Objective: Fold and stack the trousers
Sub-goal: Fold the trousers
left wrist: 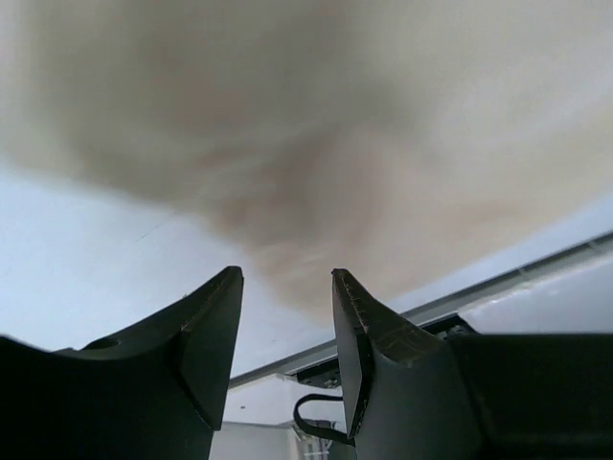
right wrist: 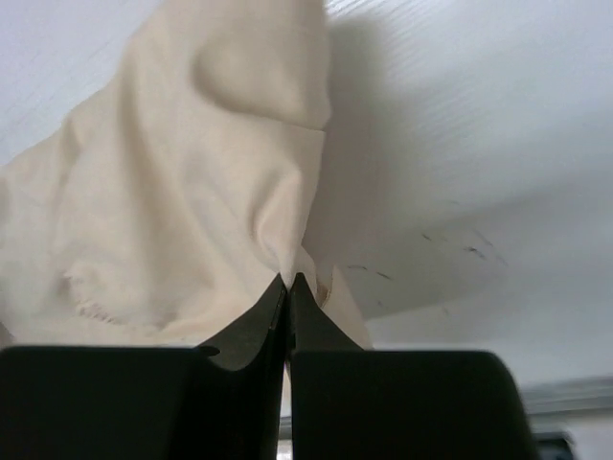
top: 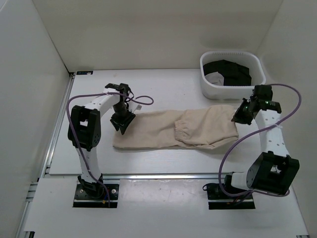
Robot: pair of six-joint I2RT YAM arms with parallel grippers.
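The beige trousers (top: 173, 130) lie across the middle of the table, folded lengthwise, wrinkled, with a gathered band near the right third. My left gripper (top: 122, 125) hangs just above their left end, jaws open and empty; in the left wrist view (left wrist: 287, 287) the cloth (left wrist: 316, 163) is a blurred tan patch close beyond the fingertips. My right gripper (top: 238, 117) is at the trousers' right end, shut on a pinch of the cloth (right wrist: 220, 192), which rises in a peak from the closed jaws (right wrist: 289, 284).
A white basket (top: 208, 87) holding dark clothing (top: 230, 72) stands at the back right, close behind my right gripper. White walls enclose the table on the left, back and right. A metal rail (top: 163, 175) runs along the table's near edge.
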